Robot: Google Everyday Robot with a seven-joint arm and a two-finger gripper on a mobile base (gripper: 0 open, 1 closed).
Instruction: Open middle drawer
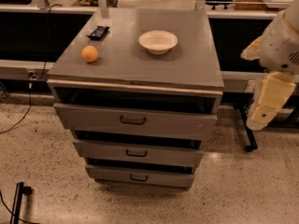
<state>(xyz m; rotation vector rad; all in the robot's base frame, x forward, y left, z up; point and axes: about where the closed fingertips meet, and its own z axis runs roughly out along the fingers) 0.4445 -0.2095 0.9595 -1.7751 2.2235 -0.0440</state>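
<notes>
The grey metal cabinet [140, 69] has three stacked drawers. The middle drawer [103, 150] has a medium-height plain front with a small dark bar handle [136, 153] at its centre. It stands slightly out, with a dark gap above it. The tallest top drawer [84, 118] and the smallest bottom drawer [107, 174] also show dark gaps. My gripper [268, 101] is a cream-coloured piece that hangs at the right edge of the view. It is well to the right of the cabinet, at about the top drawer's height, and touches nothing.
On the cabinet top lie an orange [89, 53], a white bowl [158, 41] and a dark packet [98, 31]. A black counter [28, 36] runs behind. A dark stand leg [247, 139] is on the speckled floor at the right. Cables and a black post [16, 202] are at the left.
</notes>
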